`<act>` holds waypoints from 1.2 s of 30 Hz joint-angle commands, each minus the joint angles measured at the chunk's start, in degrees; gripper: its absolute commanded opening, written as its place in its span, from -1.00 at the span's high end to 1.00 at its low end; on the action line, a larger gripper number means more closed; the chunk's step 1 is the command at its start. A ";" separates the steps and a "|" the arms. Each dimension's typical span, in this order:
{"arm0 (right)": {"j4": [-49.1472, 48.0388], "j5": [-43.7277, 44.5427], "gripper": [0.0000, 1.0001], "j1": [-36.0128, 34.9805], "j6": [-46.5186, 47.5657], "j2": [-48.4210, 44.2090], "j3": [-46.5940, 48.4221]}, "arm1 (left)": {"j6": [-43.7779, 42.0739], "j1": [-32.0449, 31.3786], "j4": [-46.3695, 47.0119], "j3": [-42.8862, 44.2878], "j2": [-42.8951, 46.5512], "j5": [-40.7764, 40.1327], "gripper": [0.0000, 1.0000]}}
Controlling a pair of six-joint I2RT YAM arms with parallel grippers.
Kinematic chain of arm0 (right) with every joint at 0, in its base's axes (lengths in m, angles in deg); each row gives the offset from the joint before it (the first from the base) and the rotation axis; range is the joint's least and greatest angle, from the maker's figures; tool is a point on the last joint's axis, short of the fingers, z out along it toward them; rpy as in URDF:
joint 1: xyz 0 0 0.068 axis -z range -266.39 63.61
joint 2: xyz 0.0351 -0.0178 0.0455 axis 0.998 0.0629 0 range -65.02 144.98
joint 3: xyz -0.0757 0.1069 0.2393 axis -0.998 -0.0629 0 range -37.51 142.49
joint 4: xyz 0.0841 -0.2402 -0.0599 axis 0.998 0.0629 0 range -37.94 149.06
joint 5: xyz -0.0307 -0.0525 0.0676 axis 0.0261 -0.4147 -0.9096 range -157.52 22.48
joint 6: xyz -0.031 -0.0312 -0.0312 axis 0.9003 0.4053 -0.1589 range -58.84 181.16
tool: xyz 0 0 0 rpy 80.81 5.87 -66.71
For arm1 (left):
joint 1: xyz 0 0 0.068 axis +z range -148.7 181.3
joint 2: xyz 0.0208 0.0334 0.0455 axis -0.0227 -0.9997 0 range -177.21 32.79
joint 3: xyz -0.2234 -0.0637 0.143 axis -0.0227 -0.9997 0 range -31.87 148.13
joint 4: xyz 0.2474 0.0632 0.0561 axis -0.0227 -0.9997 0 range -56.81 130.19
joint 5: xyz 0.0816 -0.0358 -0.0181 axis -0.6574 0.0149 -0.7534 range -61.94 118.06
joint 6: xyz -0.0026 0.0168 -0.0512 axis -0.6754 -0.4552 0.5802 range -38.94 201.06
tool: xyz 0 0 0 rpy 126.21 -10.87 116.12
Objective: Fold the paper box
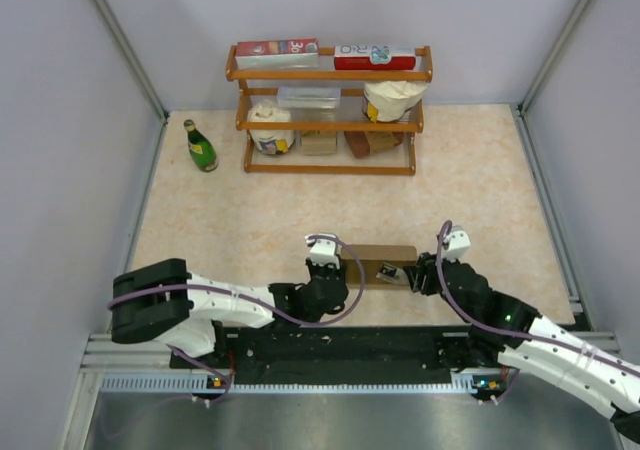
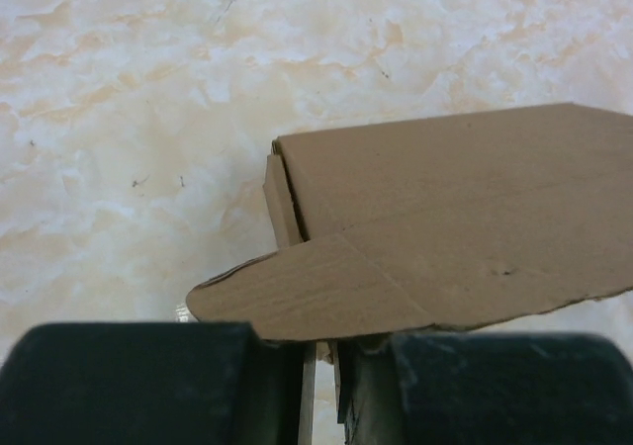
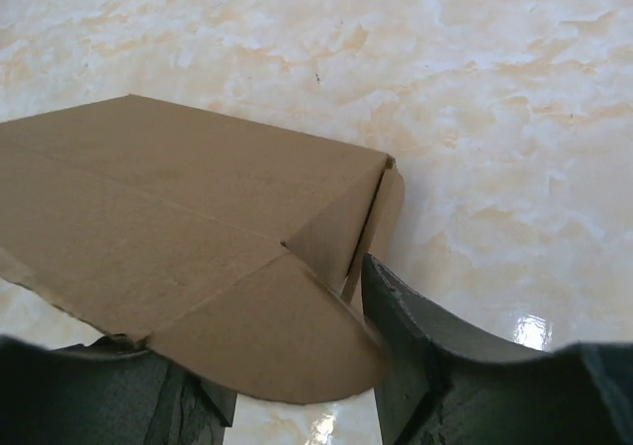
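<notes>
The paper box [image 1: 380, 263] is plain brown cardboard, partly folded, lying on the table between my two grippers. In the left wrist view the box [image 2: 465, 208] has a rounded flap sticking out over my fingers. My left gripper [image 2: 326, 376] is closed on two upright cardboard plies at the box's left end. In the top view it sits at that end [image 1: 338, 275]. In the right wrist view the box [image 3: 168, 208] shows a folded corner and a rounded flap lying across my right gripper [image 3: 297, 405], which is open. Its right finger [image 3: 445, 366] touches the end wall. In the top view it is at the box's right end [image 1: 408, 275].
A wooden shelf [image 1: 330, 74] stands at the back with red-and-white cartons [image 1: 277, 50], white tubs [image 1: 270, 127], a clear container and small brown blocks [image 1: 320, 142]. A green bottle [image 1: 200, 146] stands left of it. Grey walls close in both sides.
</notes>
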 commanded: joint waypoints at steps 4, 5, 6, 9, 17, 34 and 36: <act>6.12 -0.71 0.00 -0.83 -3.83 -3.08 5.43 | 3.91 -1.34 -1.27 0.09 -2.72 -1.67 0.75; 7.00 -0.62 0.00 -0.74 -3.92 -3.96 6.13 | 4.43 -1.51 -1.71 0.17 -2.81 -1.85 0.75; 7.79 -0.53 -0.01 -0.74 -4.09 -4.84 6.66 | 4.70 -1.60 -1.89 0.26 -3.07 -2.02 0.75; 10.25 -0.70 -0.04 -0.83 -4.89 -7.57 8.33 | 5.31 -1.78 -2.59 0.44 -3.43 -2.37 0.76; 16.67 -1.68 -0.09 -0.74 -7.61 -11.17 15.27 | 5.84 -2.13 -4.43 1.93 -4.31 -3.52 0.76; 10.70 -1.22 0.39 -0.83 -4.01 6.63 25.64 | 4.62 -3.10 -6.63 5.18 -5.89 -3.69 0.73; 10.09 -2.28 0.50 -0.74 -3.92 11.91 27.23 | 4.18 -3.27 -6.90 5.44 -5.63 -3.78 0.69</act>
